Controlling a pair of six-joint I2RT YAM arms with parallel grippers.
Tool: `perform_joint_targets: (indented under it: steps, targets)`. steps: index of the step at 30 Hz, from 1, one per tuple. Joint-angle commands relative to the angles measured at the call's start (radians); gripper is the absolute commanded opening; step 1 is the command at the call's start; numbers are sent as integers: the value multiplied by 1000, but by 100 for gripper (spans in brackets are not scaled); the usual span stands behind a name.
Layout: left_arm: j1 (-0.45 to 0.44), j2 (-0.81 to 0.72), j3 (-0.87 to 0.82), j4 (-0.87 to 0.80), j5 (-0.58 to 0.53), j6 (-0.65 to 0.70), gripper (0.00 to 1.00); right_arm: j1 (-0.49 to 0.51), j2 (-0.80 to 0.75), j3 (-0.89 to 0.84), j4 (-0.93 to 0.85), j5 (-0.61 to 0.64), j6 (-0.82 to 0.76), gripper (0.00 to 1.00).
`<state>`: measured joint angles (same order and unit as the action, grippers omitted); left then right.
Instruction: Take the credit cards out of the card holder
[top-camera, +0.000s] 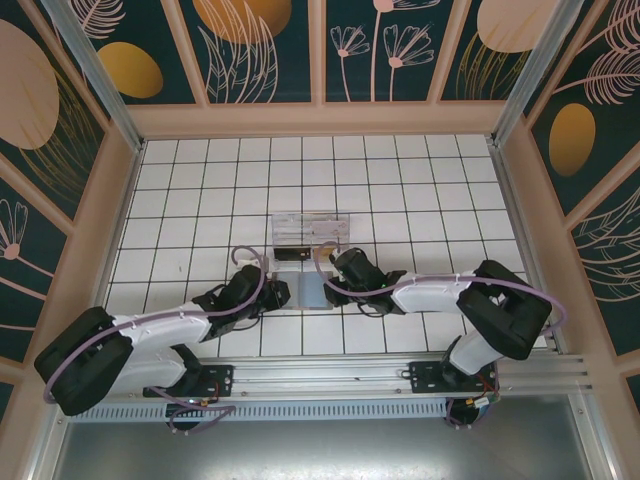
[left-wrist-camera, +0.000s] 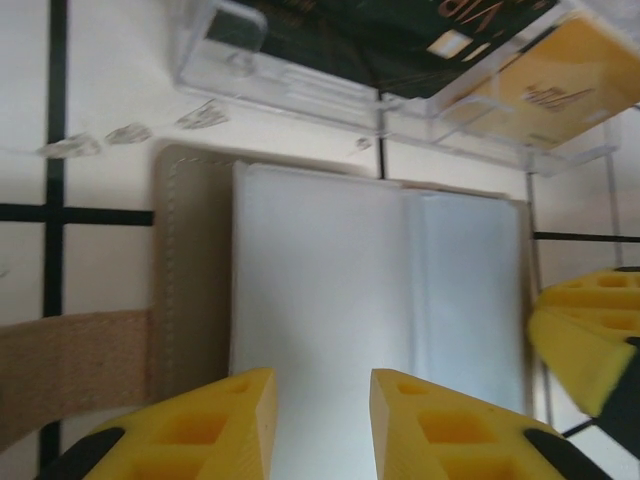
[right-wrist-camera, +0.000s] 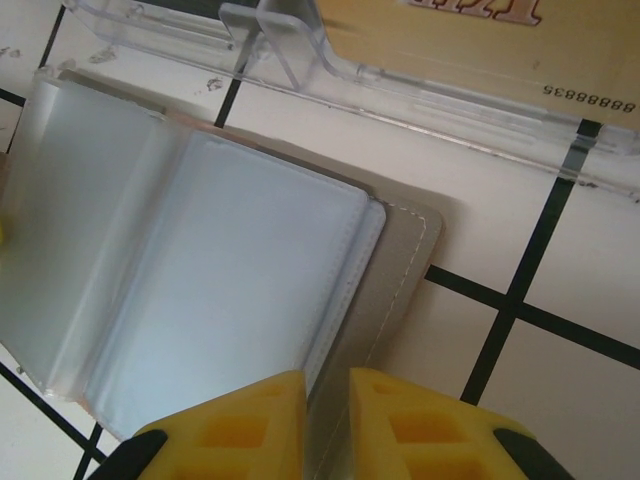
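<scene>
The card holder (top-camera: 310, 293) lies open on the tiles just in front of the clear tray, showing pale plastic sleeves (left-wrist-camera: 320, 280) and a tan tab (left-wrist-camera: 70, 365). My left gripper (top-camera: 277, 293) is at its left side. Its yellow jaws (left-wrist-camera: 322, 410) stand a little apart over a flat sleeve, with nothing between them. My right gripper (top-camera: 328, 283) is at the holder's right side, and its jaws (right-wrist-camera: 327, 410) stand a little apart over the grey cover's edge (right-wrist-camera: 400, 280). A dark credit card (left-wrist-camera: 380, 40) and a gold one (left-wrist-camera: 570, 90) lie in the tray.
The clear plastic tray (top-camera: 312, 222) sits just beyond the holder, near the middle of the white tiled table. A finger (left-wrist-camera: 590, 340) of the right gripper shows at the holder's right side. Patterned walls enclose the table on three sides.
</scene>
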<state>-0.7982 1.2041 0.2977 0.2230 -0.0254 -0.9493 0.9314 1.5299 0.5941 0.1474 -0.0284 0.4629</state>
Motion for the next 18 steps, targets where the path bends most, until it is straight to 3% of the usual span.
perform_joint_targets:
  steps: [1, 8, 18]
  targets:
    - [2, 31, 19, -11, -13, -11, 32, 5, 20, 13, 26, -7, 19, 21]
    - [2, 151, 27, 133, 103, -26, 27, 5, 35, 27, 18, -4, 16, 22]
    - [3, 133, 33, 213, 183, -32, 28, 5, 62, 31, 14, -2, 17, 22]
